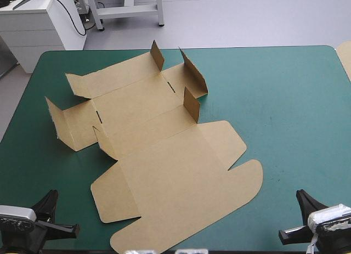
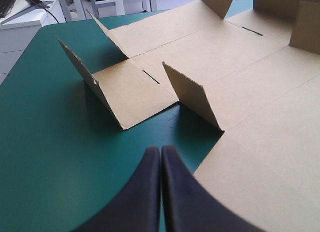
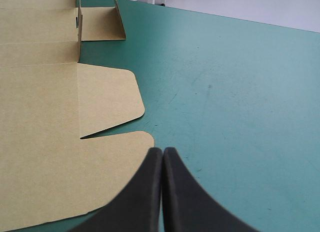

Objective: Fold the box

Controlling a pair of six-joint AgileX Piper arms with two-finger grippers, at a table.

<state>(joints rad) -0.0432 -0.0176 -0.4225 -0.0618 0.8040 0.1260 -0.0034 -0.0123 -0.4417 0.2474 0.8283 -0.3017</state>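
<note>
Now the box (image 1: 164, 150) lies as an open cut sheet on the teal-green cover (image 1: 296, 111), left of its middle. The wide lid (image 1: 181, 193) with its rounded tabs (image 1: 241, 182) reaches the near edge. On the far half several small flaps (image 1: 191, 104) stand upright, and the rest lies flat. The left gripper (image 2: 161, 151) has its black fingers pressed together in one point, holding nothing, just beside the sheet's left side. The right gripper (image 3: 163, 152) is likewise closed and empty, near the rounded tab at the sheet's right corner
</note>
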